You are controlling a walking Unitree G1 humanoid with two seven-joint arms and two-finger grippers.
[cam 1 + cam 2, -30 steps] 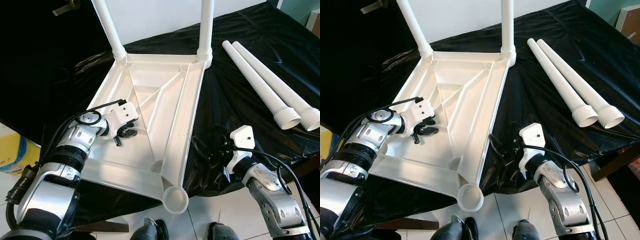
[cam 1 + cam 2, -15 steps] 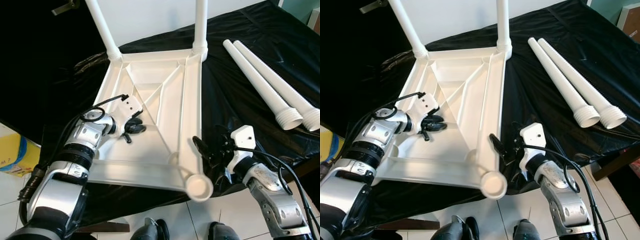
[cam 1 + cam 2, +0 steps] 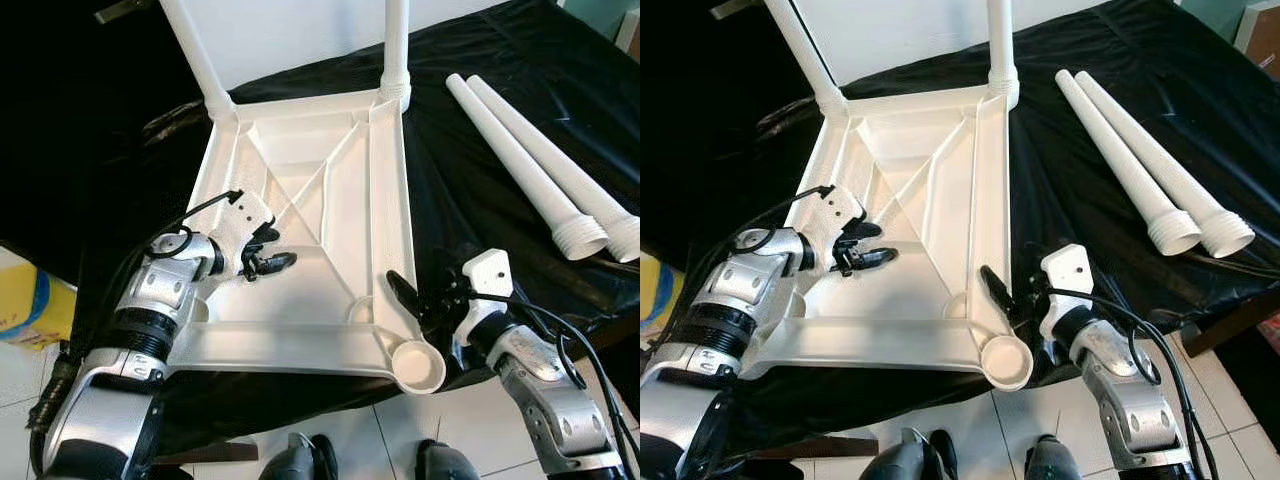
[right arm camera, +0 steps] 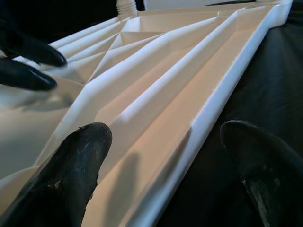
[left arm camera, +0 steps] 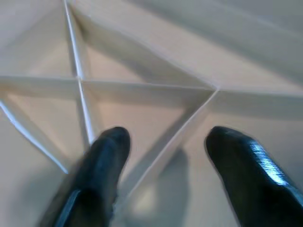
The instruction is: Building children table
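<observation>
Two legs (image 3: 200,60) are in, two loose legs (image 3: 540,165) wait beyond the right pincer (image 3: 415,305), wide astride the tabletop (image 3: 310,250) rim; left pincer (image 3: 265,250) wide inside.

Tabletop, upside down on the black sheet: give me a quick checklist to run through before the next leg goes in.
1. Tabletop lies underside up: ok.
2. Two legs already standing in the far sockets: ok.
3. Near socket empty and facing up: ok.
4. Two loose legs lying on the black sheet to the right: ok.
5. Right gripper open astride the tabletop's right edge: ok.
6. Left gripper free to fetch a leg: not ok, it is down inside the ribs.
</observation>
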